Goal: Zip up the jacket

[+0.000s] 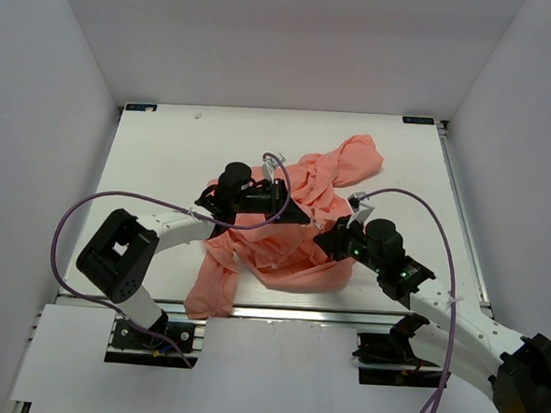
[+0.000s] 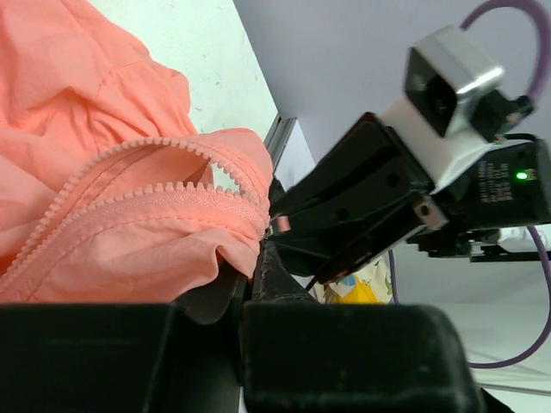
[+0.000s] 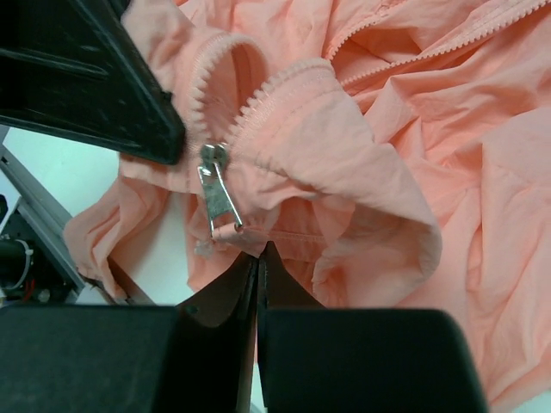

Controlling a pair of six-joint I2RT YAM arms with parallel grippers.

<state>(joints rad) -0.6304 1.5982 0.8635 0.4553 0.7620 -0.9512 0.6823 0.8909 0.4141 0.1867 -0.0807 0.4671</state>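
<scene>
Right pincer (image 3: 258,254) closed against the jacket (image 1: 295,264), lying near-left to far-right

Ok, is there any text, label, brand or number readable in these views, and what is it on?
Nothing is legible.
Dark label on the right arm, seen from the left wrist: pale print, too blurred to read.
Left tag and right tag at the far corners of the table: too small to read.
Jacket and zipper pull: no markings visible.
</scene>
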